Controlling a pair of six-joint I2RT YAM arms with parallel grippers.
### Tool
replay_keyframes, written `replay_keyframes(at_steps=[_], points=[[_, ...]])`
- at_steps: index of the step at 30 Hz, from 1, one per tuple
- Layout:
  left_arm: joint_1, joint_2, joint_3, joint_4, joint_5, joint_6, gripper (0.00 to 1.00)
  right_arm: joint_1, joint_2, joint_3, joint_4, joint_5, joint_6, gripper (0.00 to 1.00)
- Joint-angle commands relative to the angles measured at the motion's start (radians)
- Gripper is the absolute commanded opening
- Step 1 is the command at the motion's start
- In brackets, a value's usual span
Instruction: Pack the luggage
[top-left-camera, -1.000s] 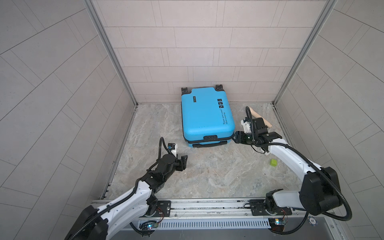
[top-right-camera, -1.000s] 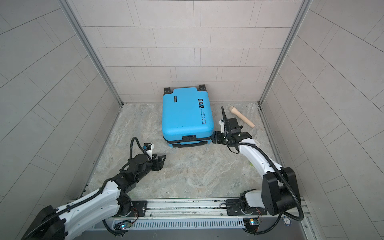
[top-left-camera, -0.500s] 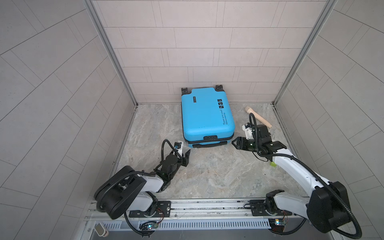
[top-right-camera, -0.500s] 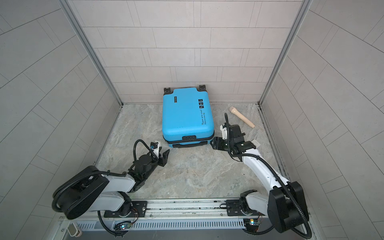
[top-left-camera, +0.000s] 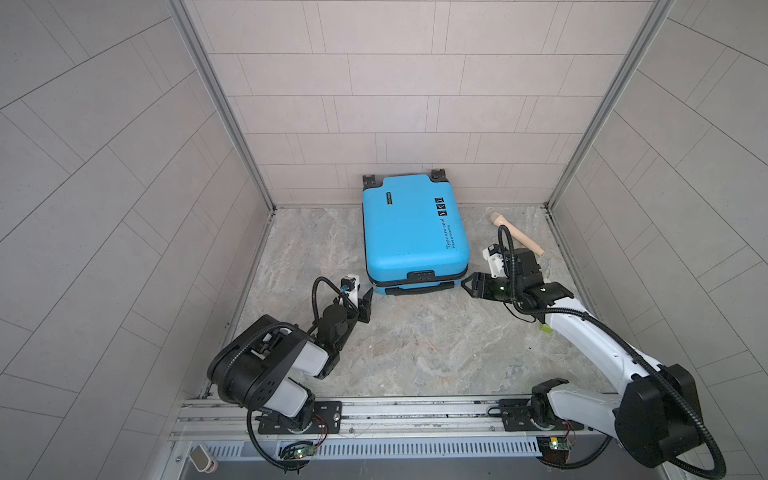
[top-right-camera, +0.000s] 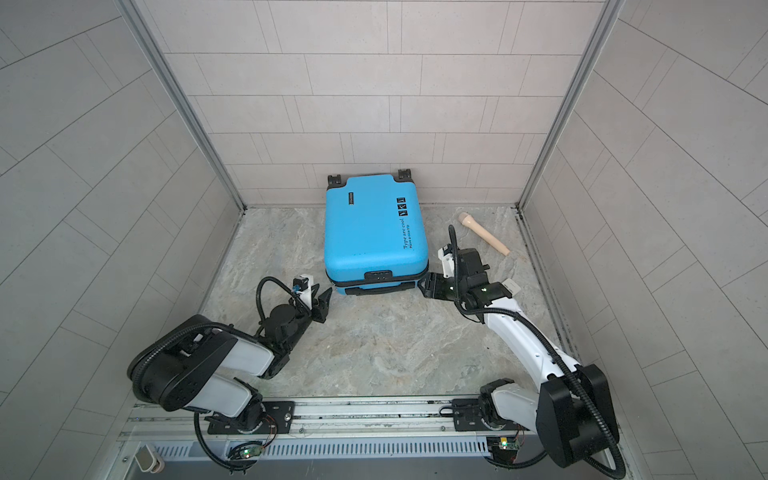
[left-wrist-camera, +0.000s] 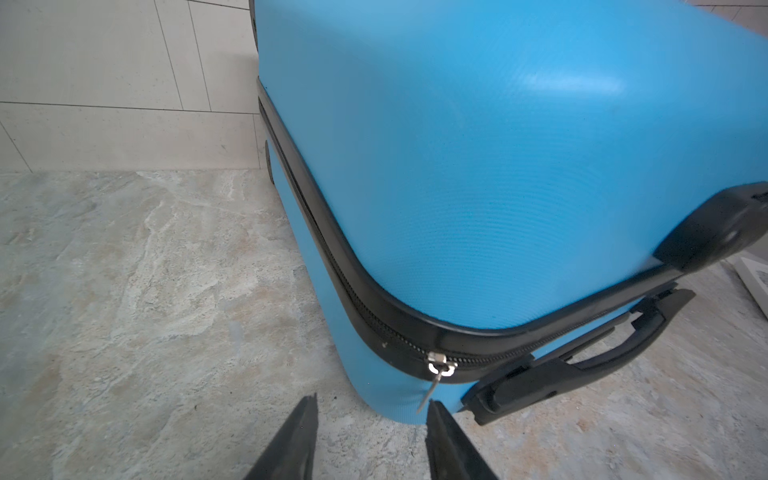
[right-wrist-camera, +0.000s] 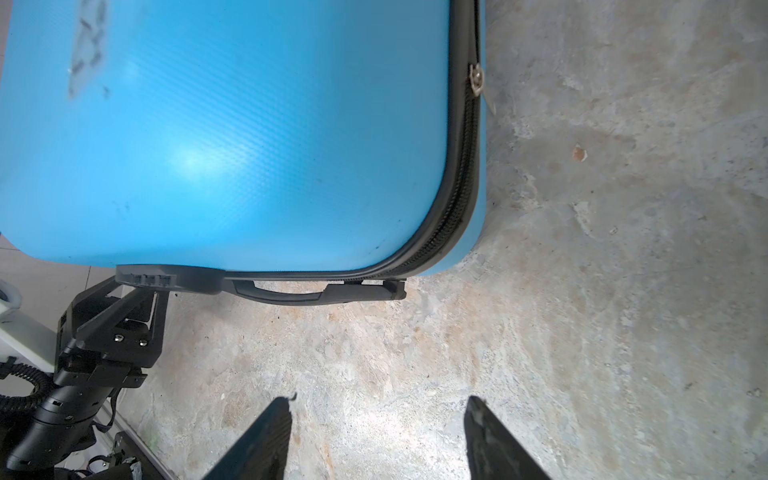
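blue suitcase (top-left-camera: 413, 232) flat on the floor against the back wall, zipped shut, long axis running straight out from that wall. left gripper (left-wrist-camera: 372, 401) nearer, jaws apart and empty, zipper pull (left-wrist-camera: 436, 374) just ahead, beside one tip. right gripper (right-wrist-camera: 378, 400) off the other near corner, jaws wide apart, empty. likely unzipping first.

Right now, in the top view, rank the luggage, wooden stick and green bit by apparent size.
1. the luggage, by far the largest.
2. the wooden stick, slim and much smaller.
3. the green bit, smallest; the right arm partly hides it, so its full size is unclear.
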Motion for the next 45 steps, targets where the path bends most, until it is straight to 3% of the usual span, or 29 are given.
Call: replay_keyframes(at_steps=[1, 6, 21, 45], points=[[0.018, 0.011, 0.025, 0.042, 0.103, -0.002, 0.46, 0.005, -0.001, 0.024, 0.002, -0.011, 0.009, 0.68], [0.02, 0.045, 0.044, 0.043, 0.146, -0.01, 0.49, 0.01, 0.009, 0.027, -0.006, -0.014, 0.004, 0.68], [0.052, 0.11, 0.102, 0.044, 0.197, -0.034, 0.41, 0.018, 0.021, 0.038, -0.008, -0.017, 0.006, 0.68], [0.074, 0.095, 0.116, 0.045, 0.227, -0.072, 0.09, 0.034, 0.024, 0.008, 0.006, -0.003, 0.014, 0.68]])
